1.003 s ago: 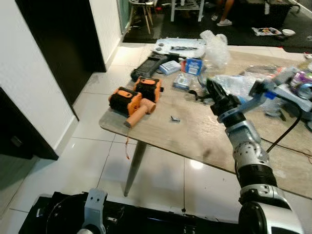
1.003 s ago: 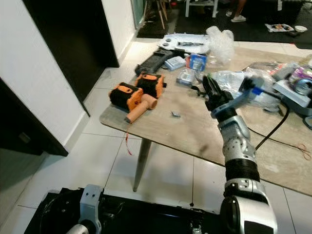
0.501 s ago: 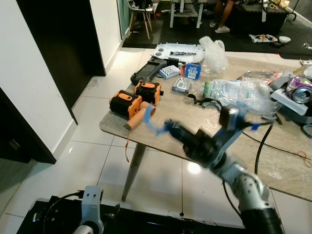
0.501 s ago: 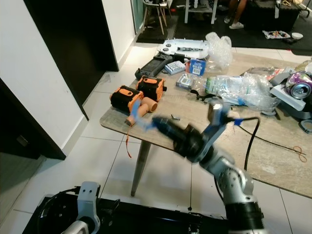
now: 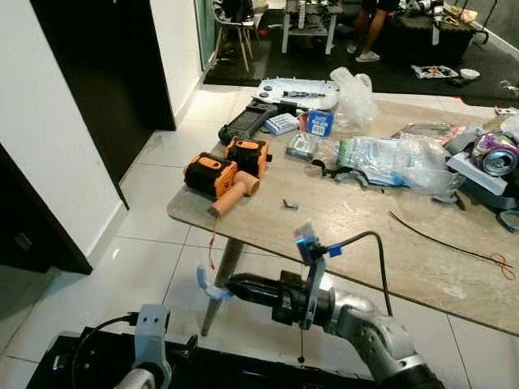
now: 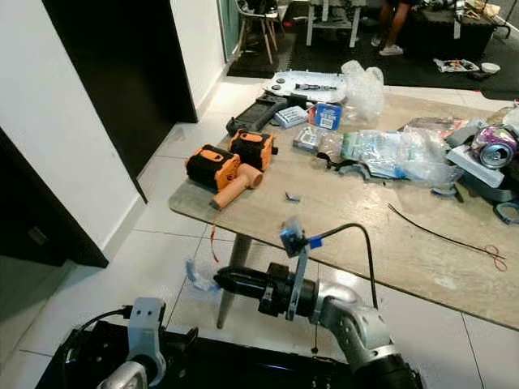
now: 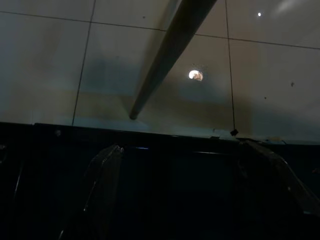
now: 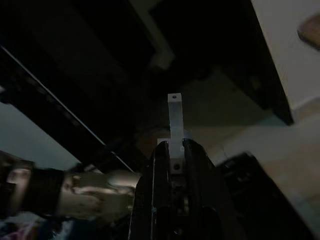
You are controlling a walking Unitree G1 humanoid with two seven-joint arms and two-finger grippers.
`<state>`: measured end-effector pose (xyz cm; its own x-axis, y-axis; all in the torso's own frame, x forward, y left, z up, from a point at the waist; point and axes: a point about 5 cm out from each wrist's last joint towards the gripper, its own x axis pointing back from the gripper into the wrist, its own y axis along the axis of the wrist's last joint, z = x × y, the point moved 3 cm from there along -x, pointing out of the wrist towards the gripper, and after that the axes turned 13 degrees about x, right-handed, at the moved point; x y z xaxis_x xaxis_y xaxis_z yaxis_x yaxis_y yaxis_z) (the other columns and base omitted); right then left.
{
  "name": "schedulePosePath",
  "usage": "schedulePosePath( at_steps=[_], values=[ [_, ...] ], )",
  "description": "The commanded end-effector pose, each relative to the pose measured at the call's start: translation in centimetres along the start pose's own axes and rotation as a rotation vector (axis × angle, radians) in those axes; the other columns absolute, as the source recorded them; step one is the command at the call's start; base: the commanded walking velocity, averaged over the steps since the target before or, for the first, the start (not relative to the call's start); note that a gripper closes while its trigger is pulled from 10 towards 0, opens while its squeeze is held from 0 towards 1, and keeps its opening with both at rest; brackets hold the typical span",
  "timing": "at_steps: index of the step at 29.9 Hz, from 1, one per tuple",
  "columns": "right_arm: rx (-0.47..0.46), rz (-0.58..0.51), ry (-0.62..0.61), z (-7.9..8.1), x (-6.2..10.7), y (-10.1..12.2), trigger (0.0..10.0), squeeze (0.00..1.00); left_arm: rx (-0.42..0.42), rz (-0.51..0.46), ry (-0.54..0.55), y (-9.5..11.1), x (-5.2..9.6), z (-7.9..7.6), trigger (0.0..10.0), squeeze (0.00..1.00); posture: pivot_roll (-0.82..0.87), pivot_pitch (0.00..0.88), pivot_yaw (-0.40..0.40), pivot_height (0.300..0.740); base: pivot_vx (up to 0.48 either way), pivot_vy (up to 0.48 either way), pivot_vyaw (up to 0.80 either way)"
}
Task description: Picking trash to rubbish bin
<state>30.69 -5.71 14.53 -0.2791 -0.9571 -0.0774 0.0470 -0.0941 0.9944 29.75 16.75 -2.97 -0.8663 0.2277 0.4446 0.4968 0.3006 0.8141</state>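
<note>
Now the pale blue plastic strip (image 5: 208, 288) was pinched between the pressed-together fingers of the right tool (image 5: 231, 285), held above worktop height over the white tiled floor (image 5: 154, 243) in front of the worktop (image 5: 357, 235). In the right wrist view the strip (image 8: 174, 120) stuck straight out past the two black fingertips (image 8: 160, 150). A second earlier this arm was stretched up over the worktop near the crumpled clear plastic; half a second ago it was swinging down, blurred, with the blue strip already in its grip; by this moment it had come down in front of the worktop edge and pointed toward the robot's left.

The left tool (image 7: 175, 190) hung idle in shadow above the dark base of the robot, its two fingers spread apart, with the floor tiles and the leg beyond them.

On the worktop lay two orange-and-black tools (image 5: 223, 166), a small grey scrap (image 5: 289, 203), a blue box (image 5: 318, 122), crumpled clear plastic (image 5: 397, 158), a clear bag (image 5: 355, 89), a crushed can (image 5: 496, 152) and a thin black cable (image 5: 446, 243). The head camera had shifted slightly between frames. A person's legs (image 5: 369, 32) stood in the far room.
</note>
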Motion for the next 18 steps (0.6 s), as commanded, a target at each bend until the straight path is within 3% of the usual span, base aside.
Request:
schedulePosePath(
  at_steps=[1,8,13,18],
  values=[
    [-0.006,0.037,0.006,0.5,-0.3,-1.2,10.0,0.0,-0.001,0.047,0.034,-1.1,0.6,1.1,10.0,0.0,-0.04,0.166,0.047,0.74,-0.352,0.0,0.0],
    [0.004,0.064,0.003,0.5,-0.8,-1.9,10.0,0.0,-0.003,0.05,0.033,-1.1,0.6,1.0,10.0,0.0,-0.05,0.157,0.042,0.74,-0.356,0.0,0.0],
    [0.036,0.148,-0.17,-1.8,-1.2,-3.3,10.0,0.0,-0.002,0.05,0.031,-1.1,0.5,0.9,10.0,0.0,-0.04,0.15,0.034,0.74,-0.354,0.0,0.0],
    [0.035,0.262,-0.414,-4.7,-0.4,-5.3,10.0,0.0,0.017,0.039,0.035,-1.2,0.5,0.8,10.0,0.0,-0.04,0.142,0.024,0.74,-0.341,0.0,0.0]
  ],
)
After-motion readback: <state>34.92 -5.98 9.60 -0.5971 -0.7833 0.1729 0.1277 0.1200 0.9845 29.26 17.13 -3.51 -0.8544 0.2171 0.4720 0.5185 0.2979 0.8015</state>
